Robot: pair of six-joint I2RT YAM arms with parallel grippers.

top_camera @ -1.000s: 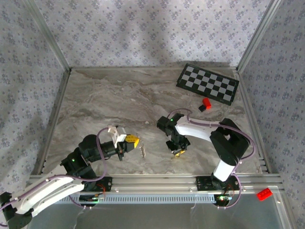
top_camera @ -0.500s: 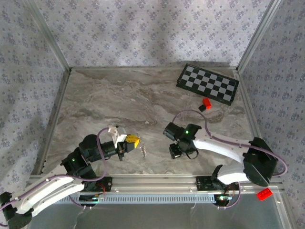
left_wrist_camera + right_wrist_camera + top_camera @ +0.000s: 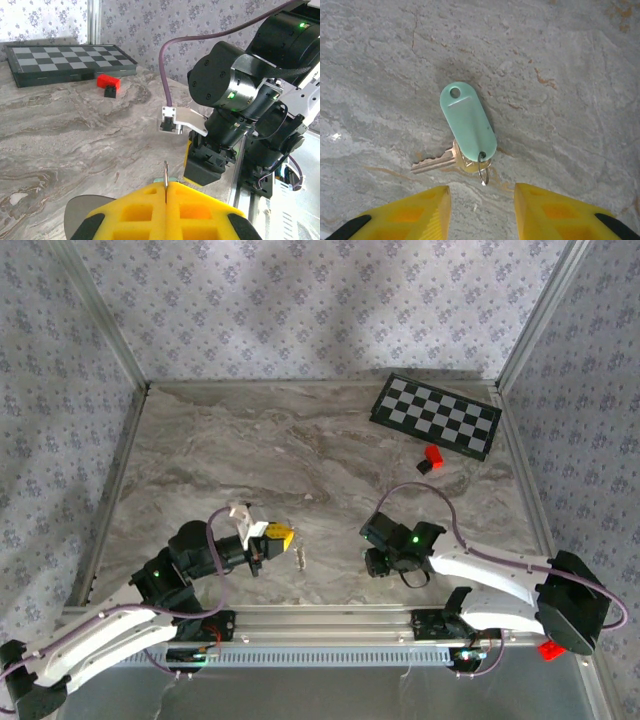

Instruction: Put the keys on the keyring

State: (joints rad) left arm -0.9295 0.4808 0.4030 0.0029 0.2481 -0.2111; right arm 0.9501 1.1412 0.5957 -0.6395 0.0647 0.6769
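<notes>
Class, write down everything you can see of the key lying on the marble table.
The key is brass-coloured, lying flat on the table, blade pointing left in the right wrist view. A thin wire ring joins its head to a mint-green oval tag with a hole, which partly covers it. The open right gripper hovers near, not touching.

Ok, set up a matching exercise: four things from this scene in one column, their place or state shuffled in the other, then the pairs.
Column one
1. left gripper
2. right gripper
3. key with the mint-green tag
4. red block

Column two
A. next to the chessboard
B. open, hovering over the key
C. shut on the thin metal keyring
D. lying flat on the marble table below the right gripper

Pairs: 1-C, 2-B, 3-D, 4-A.
</notes>
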